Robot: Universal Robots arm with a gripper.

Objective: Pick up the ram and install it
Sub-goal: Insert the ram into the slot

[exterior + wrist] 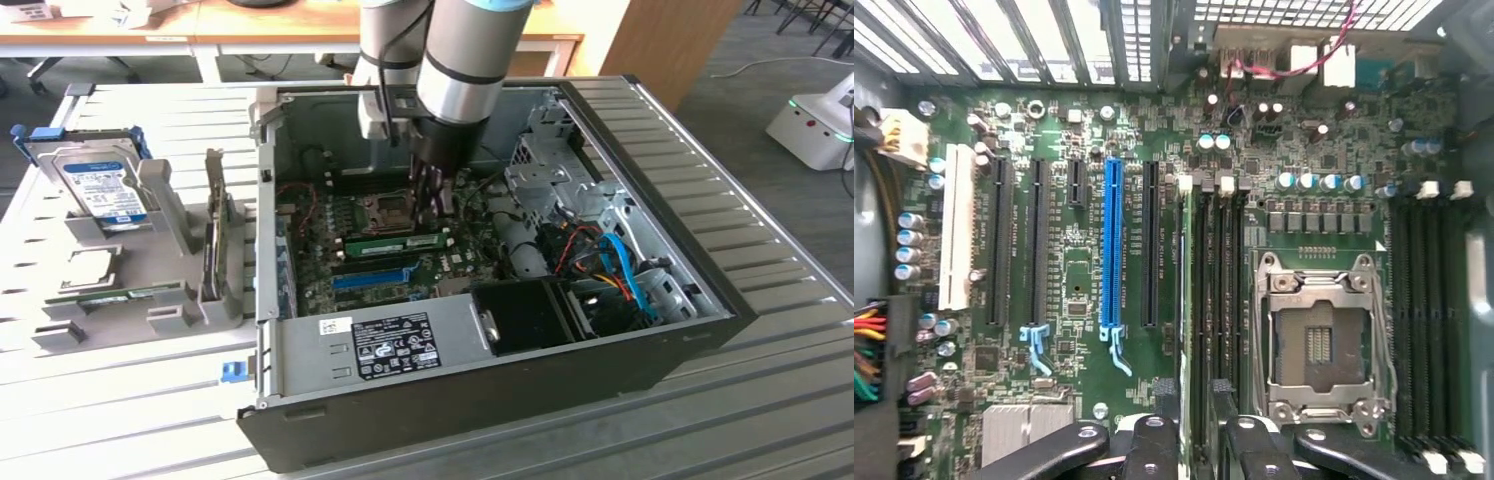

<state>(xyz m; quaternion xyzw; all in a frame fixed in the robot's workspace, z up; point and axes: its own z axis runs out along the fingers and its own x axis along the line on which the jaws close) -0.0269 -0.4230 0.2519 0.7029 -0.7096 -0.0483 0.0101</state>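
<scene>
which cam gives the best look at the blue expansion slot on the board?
The wrist view. The blue expansion slot faces the camera squarely, and its whole length and end latch are visible with nothing in front of it. The exterior view also shows it uncovered, but small and at a slant.

You're looking at a green ram (396, 243) with dark chips, and the motherboard (1069, 290) is a deeper green dotted with silver capacitors (909, 238). One expansion slot (1113, 245) is bright blue, the outer slot (957, 225) white. Hard drive (104, 190) is silver with a blue-and-white label; the cables (627, 265) are many colours.
</scene>
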